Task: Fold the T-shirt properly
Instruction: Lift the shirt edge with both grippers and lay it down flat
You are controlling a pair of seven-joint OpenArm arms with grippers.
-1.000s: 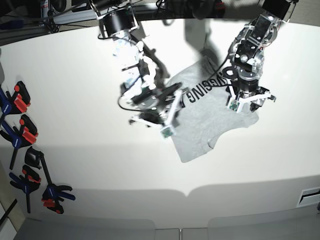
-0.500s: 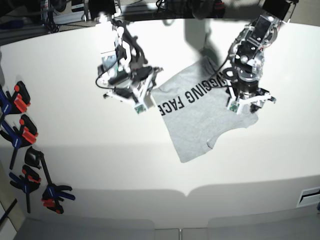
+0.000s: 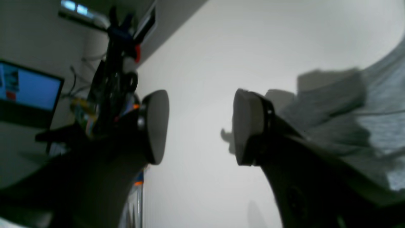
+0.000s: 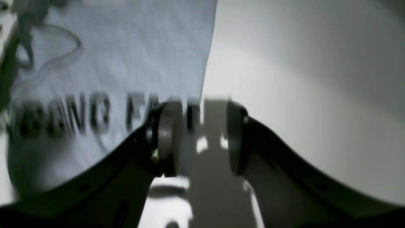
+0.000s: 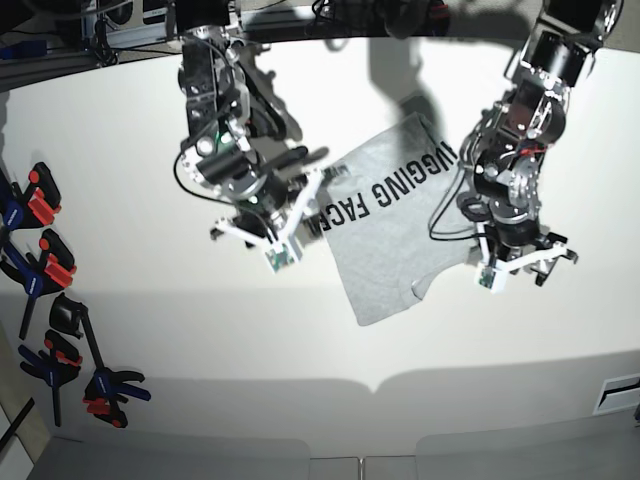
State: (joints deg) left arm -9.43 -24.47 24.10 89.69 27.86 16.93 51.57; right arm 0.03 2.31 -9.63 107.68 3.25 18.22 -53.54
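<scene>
The light grey T-shirt [image 5: 395, 225] lies flat in the middle of the white table [image 5: 150, 330], with its black lettering [image 5: 395, 185] facing up. In the base view my right gripper [image 5: 262, 240] hovers at the shirt's left edge. In the right wrist view this gripper [image 4: 202, 139] is open, one finger [image 4: 167, 139] over the T-shirt [image 4: 126, 57] and the other over bare table. My left gripper [image 5: 520, 268] is off the shirt's right side, near a sleeve. In the left wrist view it [image 3: 199, 126] is open and empty, with rumpled T-shirt [image 3: 364, 104] to its right.
Several black clamps with red and blue handles [image 5: 45, 270] lie along the table's left edge. The table's front edge [image 5: 370, 385] runs across the bottom. A lit monitor [image 3: 28, 88] and cables stand beyond the table in the left wrist view.
My right gripper swung away to the upper left, then came back down to the shirt's left edge. My left gripper moved off the shirt toward the front right. The shirt lies mostly uncovered.
</scene>
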